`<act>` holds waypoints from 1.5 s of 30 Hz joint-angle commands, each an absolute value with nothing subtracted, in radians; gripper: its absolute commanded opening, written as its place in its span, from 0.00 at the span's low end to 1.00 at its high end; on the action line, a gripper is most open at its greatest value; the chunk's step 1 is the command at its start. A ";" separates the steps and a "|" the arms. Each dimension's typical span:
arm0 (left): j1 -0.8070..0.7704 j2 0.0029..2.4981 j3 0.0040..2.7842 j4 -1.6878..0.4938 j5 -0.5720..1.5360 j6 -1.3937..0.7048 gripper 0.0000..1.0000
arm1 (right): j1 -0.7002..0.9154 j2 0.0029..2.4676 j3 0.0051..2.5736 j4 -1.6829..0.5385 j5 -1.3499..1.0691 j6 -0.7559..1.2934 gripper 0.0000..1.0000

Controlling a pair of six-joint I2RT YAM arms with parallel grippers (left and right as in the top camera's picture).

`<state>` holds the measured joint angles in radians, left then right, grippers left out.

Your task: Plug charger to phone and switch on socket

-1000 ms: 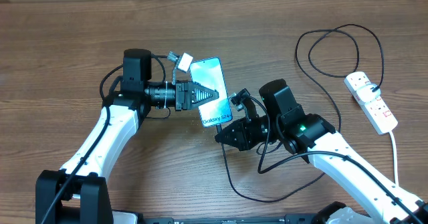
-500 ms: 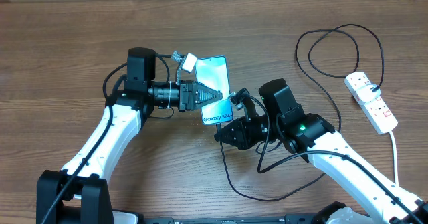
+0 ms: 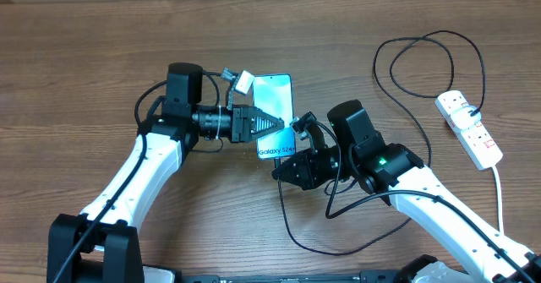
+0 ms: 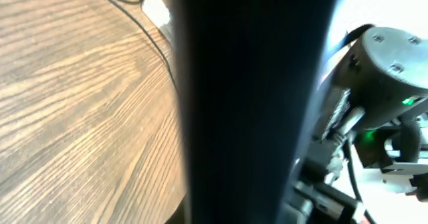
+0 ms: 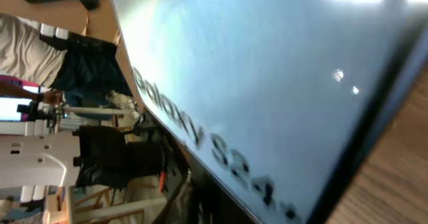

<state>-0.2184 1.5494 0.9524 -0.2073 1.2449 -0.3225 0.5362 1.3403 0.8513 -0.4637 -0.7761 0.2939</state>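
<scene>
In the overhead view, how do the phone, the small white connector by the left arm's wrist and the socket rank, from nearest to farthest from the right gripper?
1. Phone: its lower end lies just above the right gripper, mid-table.
2. Small white connector: beyond the phone's far left corner.
3. Socket: far off, near the table's right edge.

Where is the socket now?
In the overhead view, the socket lies near the right edge of the table, with the charger looping to its left, far from the phone.
</scene>
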 commanded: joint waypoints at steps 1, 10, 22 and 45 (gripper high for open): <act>-0.273 1.537 0.912 -0.235 1.310 -0.340 0.04 | 0.504 1.324 0.945 -0.427 -0.727 0.292 0.13; -0.247 1.537 0.912 -0.236 1.028 -0.459 0.04 | 0.504 1.324 0.945 -0.478 -0.727 0.292 0.26; -0.250 1.537 0.912 -0.474 0.712 -0.540 0.04 | 0.504 1.324 0.945 -0.489 -0.585 0.292 0.71; -0.196 1.550 1.003 -0.324 0.603 -0.615 0.04 | 0.459 1.324 0.945 -0.465 -0.472 0.419 1.00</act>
<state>-0.2153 1.5505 0.9321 -0.3367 0.6193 -0.6044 0.4900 1.3399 0.9184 -0.4850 -0.4892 0.3504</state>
